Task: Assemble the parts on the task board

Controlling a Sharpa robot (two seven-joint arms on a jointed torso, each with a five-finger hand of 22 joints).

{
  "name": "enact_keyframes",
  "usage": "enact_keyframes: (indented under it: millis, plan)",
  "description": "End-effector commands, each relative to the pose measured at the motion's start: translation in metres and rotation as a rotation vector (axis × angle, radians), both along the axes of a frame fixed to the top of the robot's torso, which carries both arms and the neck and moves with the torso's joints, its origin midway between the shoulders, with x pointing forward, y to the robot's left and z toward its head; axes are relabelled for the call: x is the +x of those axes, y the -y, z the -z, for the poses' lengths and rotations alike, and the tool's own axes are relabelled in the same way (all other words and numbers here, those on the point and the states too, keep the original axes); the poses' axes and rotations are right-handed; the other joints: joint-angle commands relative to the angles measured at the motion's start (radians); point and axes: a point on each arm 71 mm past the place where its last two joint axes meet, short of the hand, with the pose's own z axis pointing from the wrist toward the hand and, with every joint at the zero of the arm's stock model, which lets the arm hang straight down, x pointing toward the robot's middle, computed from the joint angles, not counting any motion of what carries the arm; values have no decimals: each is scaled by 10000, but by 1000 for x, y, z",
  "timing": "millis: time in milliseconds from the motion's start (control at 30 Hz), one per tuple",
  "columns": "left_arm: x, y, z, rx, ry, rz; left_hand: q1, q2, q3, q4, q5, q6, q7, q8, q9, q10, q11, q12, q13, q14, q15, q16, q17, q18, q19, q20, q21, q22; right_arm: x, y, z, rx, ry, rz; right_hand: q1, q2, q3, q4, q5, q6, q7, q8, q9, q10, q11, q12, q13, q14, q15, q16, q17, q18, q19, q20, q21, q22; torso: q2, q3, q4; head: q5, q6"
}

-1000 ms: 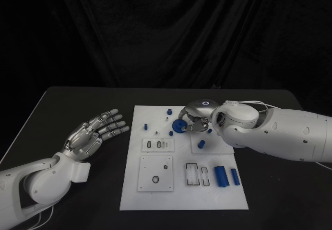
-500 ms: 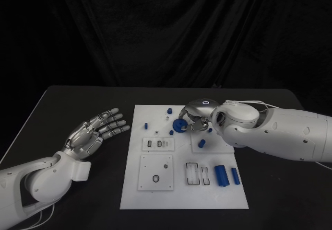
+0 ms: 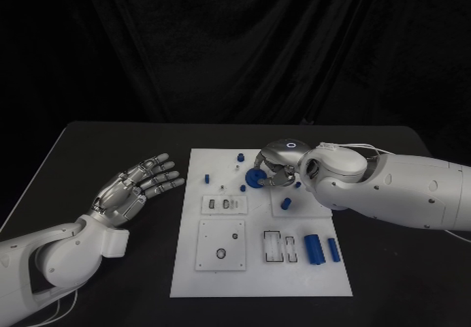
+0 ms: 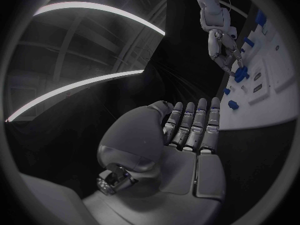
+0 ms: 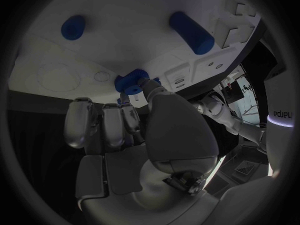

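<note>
Pinching a round blue plastic part (image 3: 254,178) in the silver right hand (image 3: 278,172), above the flat white task board (image 3: 260,272). Holding nothing in the left hand (image 3: 135,187), fingers spread, at nine o'clock off the board. Resting at five o'clock on the board: two blue cylinders (image 3: 314,250).

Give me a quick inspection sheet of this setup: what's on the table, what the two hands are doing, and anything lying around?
Surface: black table, bare around the white task board.
Job's things: round blue part held over the far half of the board; two blue cylinders lying side by side at the near right; small blue pegs, one near the left edge, one at the far edge, one by the right hand.
Clutter: nothing seen.
Hands: left hand beside the board, holding nothing, fingers spread; right hand grips the round blue part.
Cables: thin white cable along the right arm.
Surroundings: black curtain behind the table.
</note>
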Motion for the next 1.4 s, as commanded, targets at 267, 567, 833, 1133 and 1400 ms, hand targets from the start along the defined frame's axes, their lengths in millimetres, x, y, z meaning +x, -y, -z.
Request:
enact_keyframes:
  millis: [267, 567, 833, 1133, 1400]
  plan:
    - [-1, 1, 0, -125, 10, 73, -99, 6, 78, -24, -28, -32, 56, -62, -3, -4, 95, 36, -16, -33, 62, 47, -2, -158, -87, -2, 37, -11, -1, 4, 1, 345, 341, -50, -40, 35, 429, -165, 708, 908, -582, 741, 1460, 133, -25, -54, 52, 98, -79, 38, 247, -112, 91, -73, 69, 1614, -2, -4, 3, 49, 12]
    - [-2, -1, -1, -98, 5, 22, -112, 20, 115, -25, -27, -7, 60, -53, 1, -1, 100, 38, -15, -35, 66, 56, -2, -162, -90, -1, 40, -11, -3, -2, -18, 757, 932, -323, -173, 9, 486, -105, 850, 891, -583, 752, 1538, 214, -24, -24, 102, 144, -80, 81, 296, -130, 149, -73, 134, 1658, -3, -9, 2, 92, 31]
    - [-1, 0, 0, -98, 8, 40, -121, 21, 137, -29, -28, 10, 62, -46, 4, 11, 109, 45, -12, -33, 69, 64, -1, -165, -91, 0, 42, -10, -1, -13, -31, 875, 1261, -596, -242, -5, 502, -68, 877, 861, -580, 738, 1558, 240, -24, -14, 118, 173, -80, 112, 331, -138, 176, -74, 166, 1677, -2, -11, 10, 83, 44]
    - [1, 3, 1, -110, 5, 106, -128, 21, 154, -32, -28, 5, 65, -47, 4, 22, 116, 51, -10, -32, 70, 70, 0, -166, -92, 0, 44, -9, 7, -27, -29, 600, 1153, -712, -317, -12, 537, -34, 752, 814, -579, 709, 1586, 247, -25, -12, 117, 181, -80, 113, 335, -140, 187, -74, 170, 1691, -7, -18, 9, 21, 33]
    - [2, 4, 1, -114, -1, 150, -136, 23, 176, -36, -28, 0, 68, -49, 4, 32, 125, 57, -8, -34, 71, 76, 0, -168, -95, -1, 45, -9, 11, -36, -21, 314, 863, -658, -349, -36, 621, -54, 464, 641, -525, 590, 1603, 137, 15, -61, 42, 113, -57, 26, 250, -114, 114, -61, 50, 1667, 1, -5, 2, 13, 19]
